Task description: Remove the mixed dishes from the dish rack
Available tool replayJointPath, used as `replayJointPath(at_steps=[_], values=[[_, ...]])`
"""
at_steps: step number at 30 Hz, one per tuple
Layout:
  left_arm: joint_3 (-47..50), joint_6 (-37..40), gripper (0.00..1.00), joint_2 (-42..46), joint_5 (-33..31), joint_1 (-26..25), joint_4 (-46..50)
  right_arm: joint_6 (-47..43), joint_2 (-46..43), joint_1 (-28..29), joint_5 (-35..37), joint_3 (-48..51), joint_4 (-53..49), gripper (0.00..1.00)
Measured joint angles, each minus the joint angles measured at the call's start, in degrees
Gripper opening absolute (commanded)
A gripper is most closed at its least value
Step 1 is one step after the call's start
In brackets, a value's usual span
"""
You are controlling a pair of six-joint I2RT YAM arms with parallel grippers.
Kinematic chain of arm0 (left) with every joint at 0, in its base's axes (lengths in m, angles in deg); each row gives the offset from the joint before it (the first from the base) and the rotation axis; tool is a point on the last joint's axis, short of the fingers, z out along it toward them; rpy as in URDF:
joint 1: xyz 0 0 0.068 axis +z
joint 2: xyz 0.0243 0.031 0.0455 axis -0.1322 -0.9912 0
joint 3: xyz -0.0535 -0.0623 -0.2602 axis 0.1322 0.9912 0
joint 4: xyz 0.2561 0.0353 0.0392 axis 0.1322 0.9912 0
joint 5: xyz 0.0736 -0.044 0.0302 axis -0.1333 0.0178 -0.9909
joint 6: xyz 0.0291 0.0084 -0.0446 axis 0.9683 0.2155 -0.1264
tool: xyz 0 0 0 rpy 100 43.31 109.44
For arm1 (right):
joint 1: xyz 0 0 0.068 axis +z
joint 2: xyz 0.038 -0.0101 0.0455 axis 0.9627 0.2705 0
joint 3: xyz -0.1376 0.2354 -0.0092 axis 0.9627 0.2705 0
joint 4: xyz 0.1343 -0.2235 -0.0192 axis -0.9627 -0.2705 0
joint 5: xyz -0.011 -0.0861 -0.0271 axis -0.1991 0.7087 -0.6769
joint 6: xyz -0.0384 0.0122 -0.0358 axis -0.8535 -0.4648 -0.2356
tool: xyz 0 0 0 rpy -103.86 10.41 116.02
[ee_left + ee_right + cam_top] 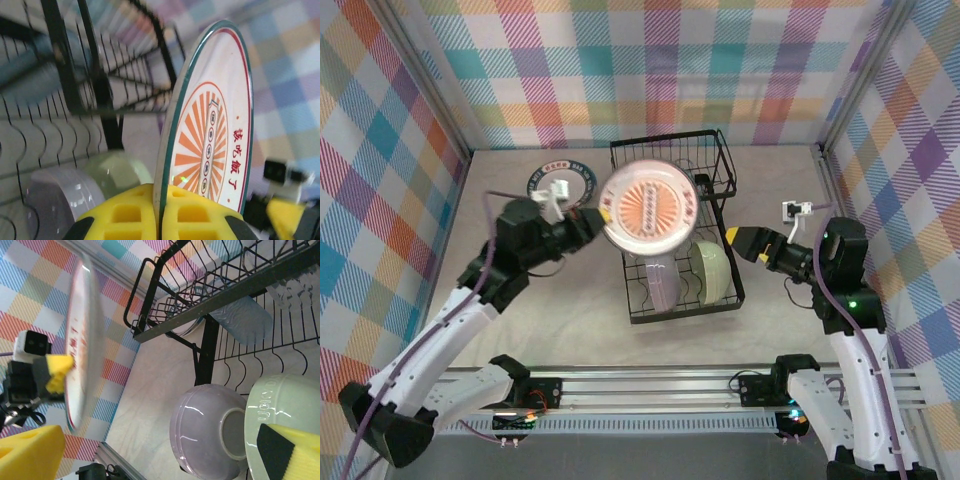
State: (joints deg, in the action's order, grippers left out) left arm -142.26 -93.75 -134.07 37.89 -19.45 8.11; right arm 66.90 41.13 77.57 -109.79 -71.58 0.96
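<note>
Top camera looks down from behind; close wrist cameras face each other across the sunburst plate [210, 130]

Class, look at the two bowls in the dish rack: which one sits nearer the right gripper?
The pale green bowl, at the dish rack's right end beside the open right gripper; the lavender bowl stands to its left.

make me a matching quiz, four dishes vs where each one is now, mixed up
1. white plate with orange sunburst and dark rim
2. lavender ceramic bowl
3. pale green ceramic bowl
4. white plate with a lettered blue rim

a. lower tray of the black wire dish rack, next to the open right hand
b. flat on the table, left of the rack
c. clamped in the shut left hand
d. lower tray, left of the other bowl

Pairs: 1-c, 2-d, 3-a, 4-b
</note>
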Motion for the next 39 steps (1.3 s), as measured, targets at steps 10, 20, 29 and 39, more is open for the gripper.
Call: replayJointPath(at_steps=[10, 20, 29, 39], values=[[-3.7, -5.7, 0.0, 0.5, 11.5, 23.8, 0.2, 0.0, -2.7, 0.0, -1.2, 1.9, 0.5, 0.99], [-2.2, -6.8, 0.0, -14.3, 12.7, 32.3, -6.8, 0.2, -5.3, 0.0, -2.7, 5.1, 1.4, 0.99], [-2.1, -3.1, 0.0, -28.4, 9.1, 33.1, -10.1, 0.2, -7.5, 0.0, -3.2, 6.5, 1.3, 0.99], [-3.2, -2.3, 0.0, -43.9, 7.5, 35.5, -16.2, 0.2, -9.1, 0.0, -3.6, 7.6, 0.4, 0.99]])
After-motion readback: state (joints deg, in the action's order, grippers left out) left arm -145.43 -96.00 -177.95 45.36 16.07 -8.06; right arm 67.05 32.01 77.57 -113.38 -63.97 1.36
